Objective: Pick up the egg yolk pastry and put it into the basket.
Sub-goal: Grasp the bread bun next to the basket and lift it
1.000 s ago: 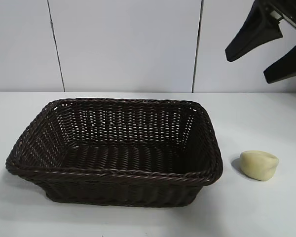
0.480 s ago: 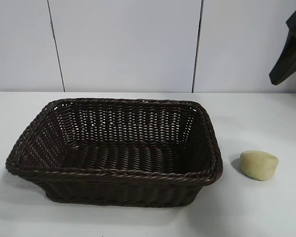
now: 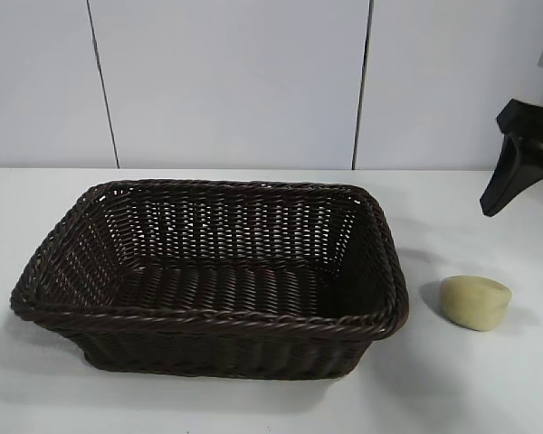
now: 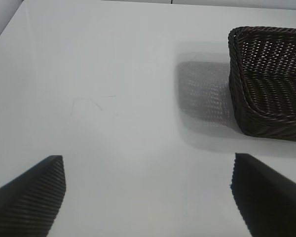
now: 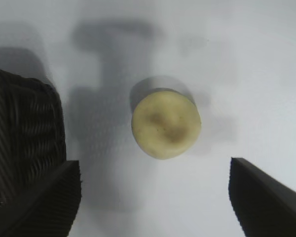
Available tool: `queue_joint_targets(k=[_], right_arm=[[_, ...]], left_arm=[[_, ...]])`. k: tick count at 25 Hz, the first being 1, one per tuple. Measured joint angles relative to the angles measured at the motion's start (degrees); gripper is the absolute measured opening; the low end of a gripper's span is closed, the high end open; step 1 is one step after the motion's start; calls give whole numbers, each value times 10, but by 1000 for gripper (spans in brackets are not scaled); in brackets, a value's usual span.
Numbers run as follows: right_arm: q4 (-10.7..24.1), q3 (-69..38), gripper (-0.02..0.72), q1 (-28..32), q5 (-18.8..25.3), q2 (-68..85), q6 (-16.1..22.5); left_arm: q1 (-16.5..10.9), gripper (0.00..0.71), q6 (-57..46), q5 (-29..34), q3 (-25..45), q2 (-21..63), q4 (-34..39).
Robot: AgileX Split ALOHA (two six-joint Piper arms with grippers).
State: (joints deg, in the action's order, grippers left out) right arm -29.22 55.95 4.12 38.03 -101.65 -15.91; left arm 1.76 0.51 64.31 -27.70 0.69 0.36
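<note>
The egg yolk pastry (image 3: pixel 474 301), a pale cream-yellow lump, lies on the white table to the right of the dark brown wicker basket (image 3: pixel 208 324). The basket holds nothing. In the exterior view only one of my right gripper's fingers (image 3: pixel 511 172) shows, at the right edge, above and behind the pastry. In the right wrist view my right gripper (image 5: pixel 154 168) is open, with the pastry (image 5: pixel 166 123) lying just beyond its fingertips and the basket wall (image 5: pixel 24 128) beside it. My left gripper (image 4: pixel 149 162) is open and empty over bare table, away from the basket (image 4: pixel 266 84).
The table (image 3: pixel 489 389) is white, with a white panelled wall (image 3: pixel 235 81) behind it. Nothing else stands on the table.
My right gripper has come down from the top right corner to lower at the right edge, closer above the pastry. The pastry and basket have not moved.
</note>
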Motion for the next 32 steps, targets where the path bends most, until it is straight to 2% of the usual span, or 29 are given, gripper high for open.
queue_joint_targets(k=[5, 11, 13, 20, 24, 25, 32], right_arm=[[-41, 2, 591, 0, -24, -41, -24], [-50, 2, 589, 0, -39, -68, -35], [-52, 2, 562, 0, -45, -73, -35], [-58, 2, 328, 0, -51, -74, -35], [-58, 2, 95, 0, -51, -74, -35], [-58, 2, 65, 0, -50, -74, -35], [-59, 4, 31, 0, -12, -42, -36]], left_arm=[[0, 661, 0, 0, 0, 0, 0], [0, 661, 0, 0, 0, 0, 0], [0, 661, 0, 0, 0, 0, 0], [0, 661, 0, 0, 0, 0, 0], [0, 661, 0, 0, 0, 0, 0], [0, 661, 0, 0, 0, 0, 0], [0, 661, 0, 0, 0, 0, 0]])
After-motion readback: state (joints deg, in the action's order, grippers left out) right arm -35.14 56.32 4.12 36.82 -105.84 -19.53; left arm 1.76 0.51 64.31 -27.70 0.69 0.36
